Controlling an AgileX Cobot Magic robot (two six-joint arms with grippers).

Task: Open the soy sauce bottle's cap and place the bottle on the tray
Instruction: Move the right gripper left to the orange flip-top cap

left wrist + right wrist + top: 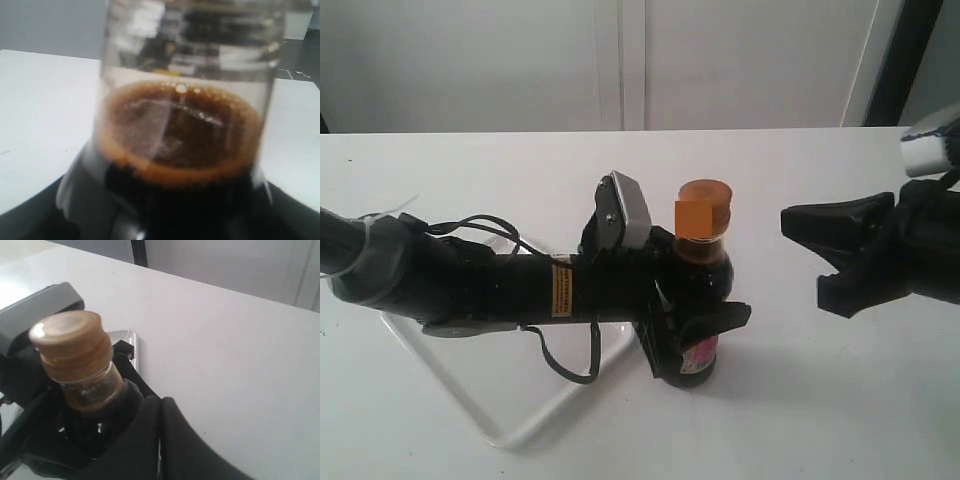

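The soy sauce bottle (pixel 698 300) stands upright near the middle of the table, dark liquid up to its neck. Its amber cap (pixel 705 208) sits down over the spout, also clear in the right wrist view (pixel 75 342). My left gripper (pixel 702 326) reaches in from the left and is shut on the bottle's body. The bottle (pixel 180 135) fills the left wrist view. My right gripper (pixel 795 222) hangs to the bottle's right, apart from it, its fingers (pixel 161 410) pressed together with nothing between them. The white tray (pixel 520 432) lies under the left arm, left of the bottle.
The left arm (pixel 500 285) and its cables lie across the tray. The left wrist camera housing (pixel 625 208) stands just left of the cap. A white wall runs behind the table's far edge (pixel 640 131).
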